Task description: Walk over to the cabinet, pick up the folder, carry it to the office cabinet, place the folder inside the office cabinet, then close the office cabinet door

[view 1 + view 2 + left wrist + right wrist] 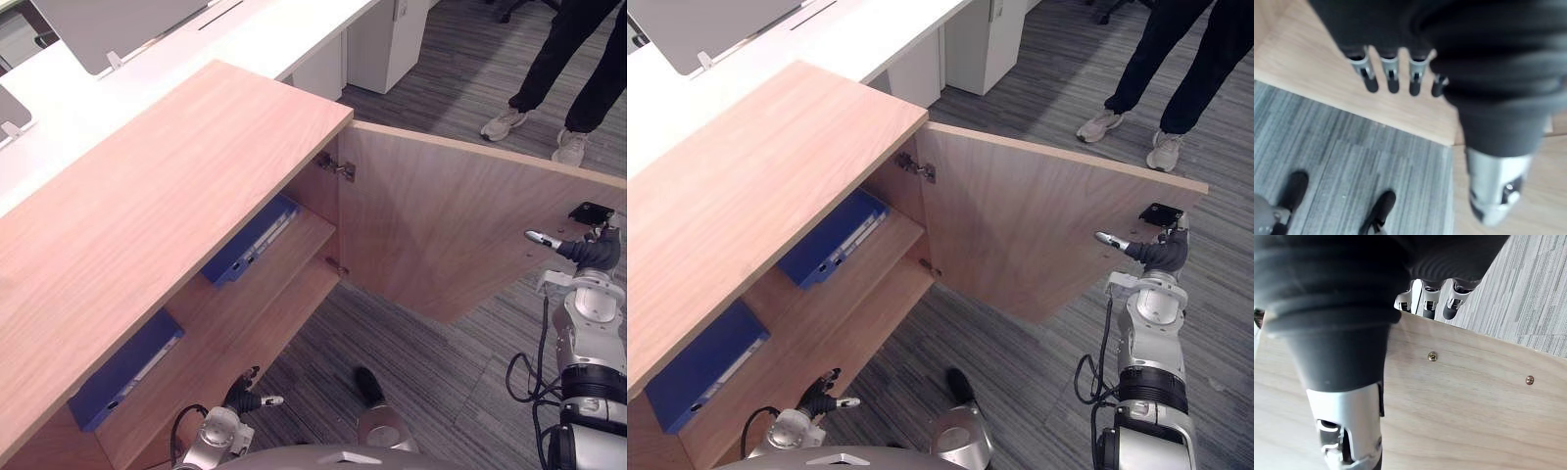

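Note:
The wooden office cabinet (pixel 147 196) stands with its door (pixel 441 225) swung wide open. Inside lie two blue folders, one (pixel 250 240) on the upper shelf near the hinge side and one (pixel 122 370) lower down, closer to me. My right hand (pixel 588 250) is at the door's free edge. Its fingers (pixel 1452 308) reach straight over the edge, and its thumb (pixel 1349 431) lies along the door's inner face. My left hand (pixel 245 399) hangs low by the lower shelf's front edge, with straight fingers (pixel 1392 78) and nothing in it.
A person's legs and light shoes (pixel 505 122) stand beyond the door on the grey carpet. A white desk (pixel 245 29) with grey divider panels runs behind the cabinet. A black fitting (pixel 591 211) sits on the door by my right hand.

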Robot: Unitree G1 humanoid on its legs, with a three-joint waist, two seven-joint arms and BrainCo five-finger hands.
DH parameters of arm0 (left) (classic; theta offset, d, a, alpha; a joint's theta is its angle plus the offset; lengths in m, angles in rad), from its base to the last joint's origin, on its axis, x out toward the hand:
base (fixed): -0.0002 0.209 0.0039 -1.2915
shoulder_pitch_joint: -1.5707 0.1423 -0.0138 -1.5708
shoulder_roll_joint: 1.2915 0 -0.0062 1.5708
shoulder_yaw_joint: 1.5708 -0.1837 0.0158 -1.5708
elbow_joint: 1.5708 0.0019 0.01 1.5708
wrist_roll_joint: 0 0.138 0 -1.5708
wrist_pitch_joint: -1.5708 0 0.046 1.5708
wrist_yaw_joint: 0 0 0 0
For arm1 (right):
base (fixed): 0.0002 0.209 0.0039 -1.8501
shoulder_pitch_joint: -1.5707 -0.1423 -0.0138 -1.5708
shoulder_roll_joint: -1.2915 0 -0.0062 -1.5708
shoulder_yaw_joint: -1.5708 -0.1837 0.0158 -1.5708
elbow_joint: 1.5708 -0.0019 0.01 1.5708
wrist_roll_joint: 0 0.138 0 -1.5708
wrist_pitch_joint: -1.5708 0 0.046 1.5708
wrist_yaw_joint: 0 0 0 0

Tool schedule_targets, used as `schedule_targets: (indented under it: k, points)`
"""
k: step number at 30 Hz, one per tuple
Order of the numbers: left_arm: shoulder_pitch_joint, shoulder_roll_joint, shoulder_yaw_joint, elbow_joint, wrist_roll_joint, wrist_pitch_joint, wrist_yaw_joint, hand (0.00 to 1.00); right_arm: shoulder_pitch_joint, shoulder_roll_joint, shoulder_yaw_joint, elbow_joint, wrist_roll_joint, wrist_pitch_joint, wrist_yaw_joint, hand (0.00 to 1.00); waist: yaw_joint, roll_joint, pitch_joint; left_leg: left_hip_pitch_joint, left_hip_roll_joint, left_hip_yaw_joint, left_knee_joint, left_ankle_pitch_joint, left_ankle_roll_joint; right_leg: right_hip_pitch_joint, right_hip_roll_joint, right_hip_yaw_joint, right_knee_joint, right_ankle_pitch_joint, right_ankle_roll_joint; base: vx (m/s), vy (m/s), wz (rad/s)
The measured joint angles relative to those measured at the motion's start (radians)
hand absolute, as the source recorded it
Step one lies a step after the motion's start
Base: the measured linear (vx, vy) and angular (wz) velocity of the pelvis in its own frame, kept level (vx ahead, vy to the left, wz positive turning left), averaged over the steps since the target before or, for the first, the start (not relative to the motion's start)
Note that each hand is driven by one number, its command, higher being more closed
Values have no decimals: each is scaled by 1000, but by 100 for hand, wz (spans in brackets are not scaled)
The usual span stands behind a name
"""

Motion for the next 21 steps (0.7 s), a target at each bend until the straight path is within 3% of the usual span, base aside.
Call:
schedule_targets:
  k: [4,11,16,19,21]
  points:
    - [-7,0,1,0,17,0,0,0,13,63,-43,-83,0,-1,-23,0,-2,-1,1,-6,-1,-12,-1,8,4,-2,-3,-11,0,-2,-3,-33,-66,7]
    - [-19,-1,12,0,37,1,5,0,143,286,-89,-325,1,-38,-66,0,-9,-12,6,-5,16,-15,-1,13,-3,0,13,-15,0,3,-6,-6,-63,-2]
    - [-51,-1,12,-1,38,17,13,0,332,490,-8,-515,-4,-89,-79,0,-17,-52,0,-5,28,12,3,16,-8,-8,28,20,7,20,-19,-14,-53,-17]
    - [-69,-4,10,-1,39,21,24,0,439,549,85,-587,-35,-99,-79,0,-20,-87,-2,-8,32,37,14,14,-9,-19,35,50,7,33,-22,-48,-42,-27]
    - [-80,-8,10,-1,39,27,32,0,501,580,123,-633,-50,-102,-77,0,-22,-93,-3,-10,34,38,23,6,-20,-18,35,52,7,35,-24,-58,-46,-8]
